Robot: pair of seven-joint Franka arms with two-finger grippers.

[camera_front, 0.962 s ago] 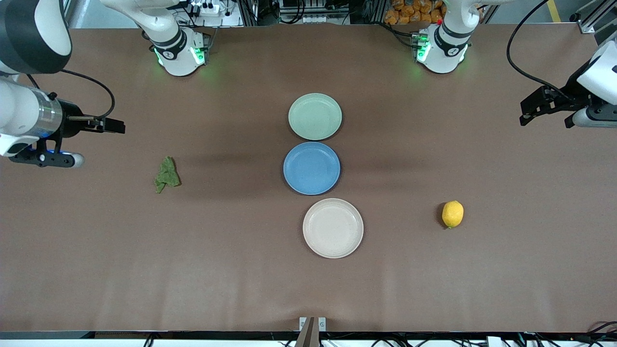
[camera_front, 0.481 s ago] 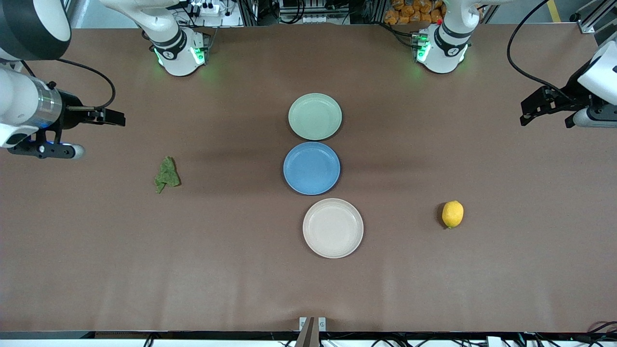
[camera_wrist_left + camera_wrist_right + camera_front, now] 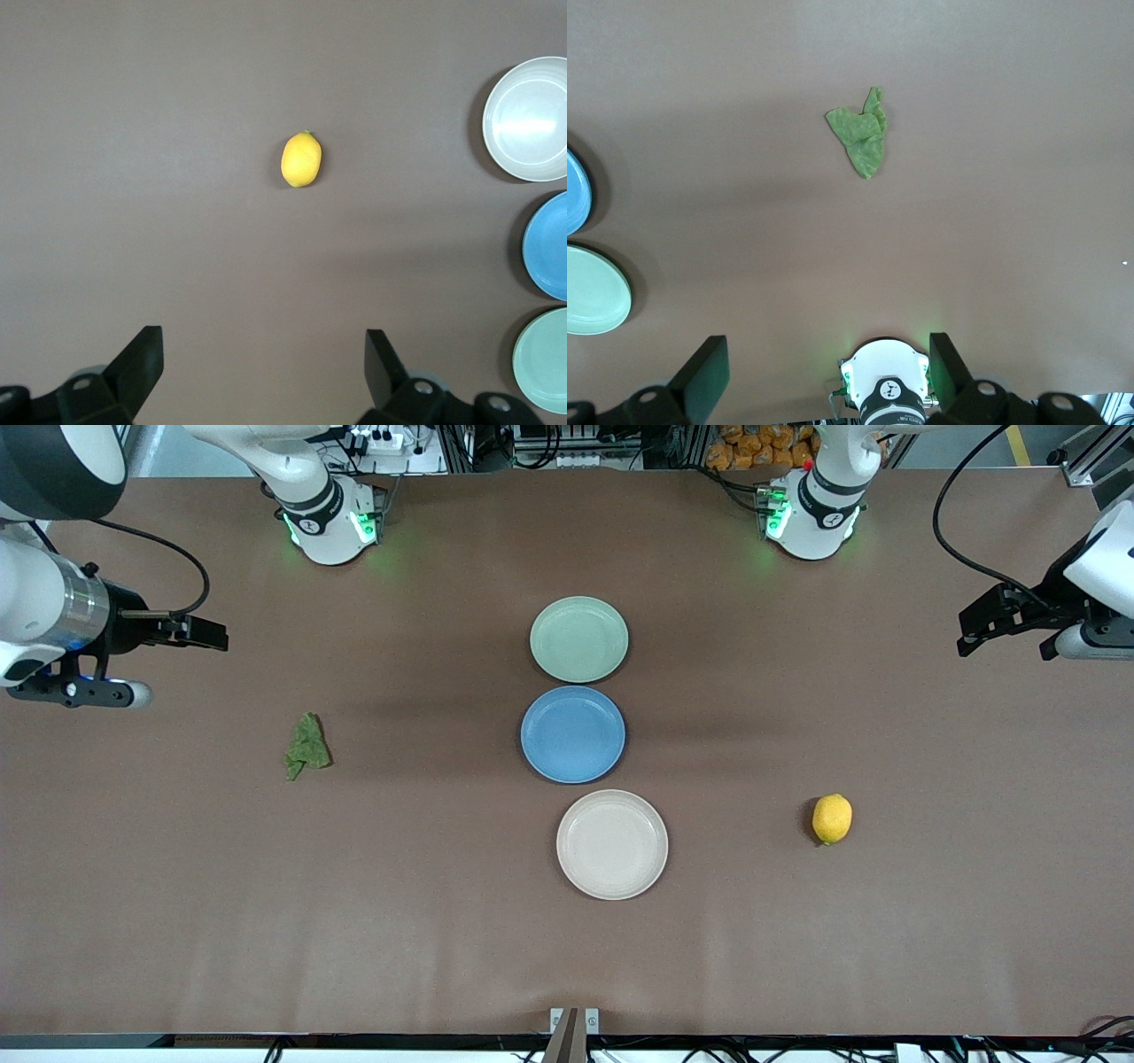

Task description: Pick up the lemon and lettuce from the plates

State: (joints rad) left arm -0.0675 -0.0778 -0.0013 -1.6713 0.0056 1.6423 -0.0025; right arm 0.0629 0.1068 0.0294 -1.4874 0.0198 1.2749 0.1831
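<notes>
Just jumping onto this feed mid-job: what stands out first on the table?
Three plates line up at mid-table: the mint green plate farthest from the front camera, the blue plate next, the beige plate nearest, all bare. The lemon lies on the table toward the left arm's end, the lettuce toward the right arm's end. The left gripper and right gripper hang over the table's ends, jaws open.

Lettuce (image 3: 307,746) and lemon (image 3: 832,817) on bare table (image 3: 177,912), off three empty plates (image 3: 611,844).
</notes>
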